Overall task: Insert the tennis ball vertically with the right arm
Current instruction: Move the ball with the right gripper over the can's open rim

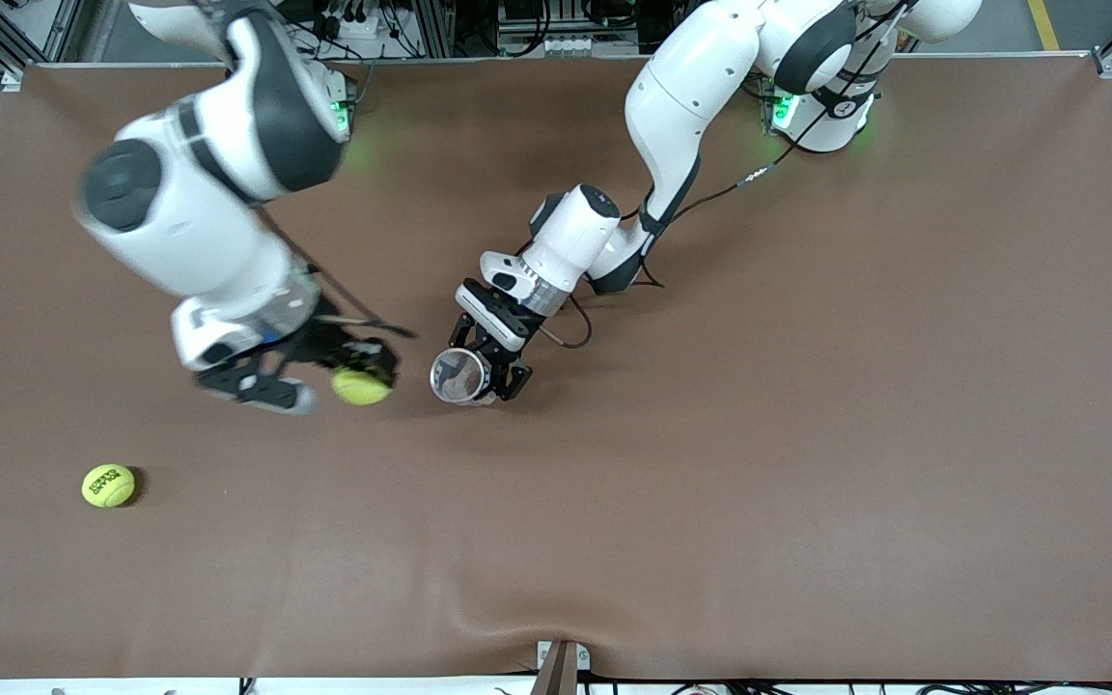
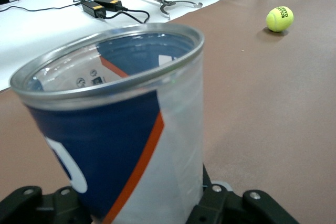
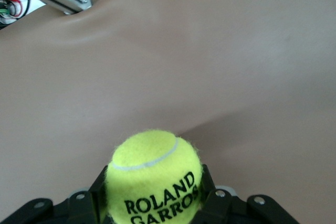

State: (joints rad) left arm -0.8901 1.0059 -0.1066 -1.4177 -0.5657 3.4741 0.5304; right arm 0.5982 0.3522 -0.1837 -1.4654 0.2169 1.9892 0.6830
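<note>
Brown mat (image 1: 807, 434) covered the whole table. 2 tennis balls and 1 can were on view.

Right gripper (image 1: 348, 372) hung over the mat toward the right arm's end of the table, fingers closed against the sides of a yellow-green tennis ball (image 1: 361, 386). Right wrist view showed this ball (image 3: 155, 179) pinched between the 2 black fingers (image 3: 210, 192), "ROLAND GARROS" lettering facing the camera, bare mat below it. Right arm (image 1: 218, 193) appeared blurred in the front view.

Left gripper (image 1: 484, 372) sat near the table's middle, fingers clamped on a clear can (image 1: 458, 376) with a silver rim. Can's open mouth pointed toward the front camera and slightly toward the held ball; the 2 were near each other but apart. Left wrist view showed the can (image 2: 126, 129) with a blue, white and orange label, mouth open, interior showing only the label through the wall.

Second tennis ball (image 1: 108, 486) lay loose on the mat, nearer the front camera than the right gripper and well apart from the can. Same ball (image 2: 280, 19) showed in the left wrist view.
</note>
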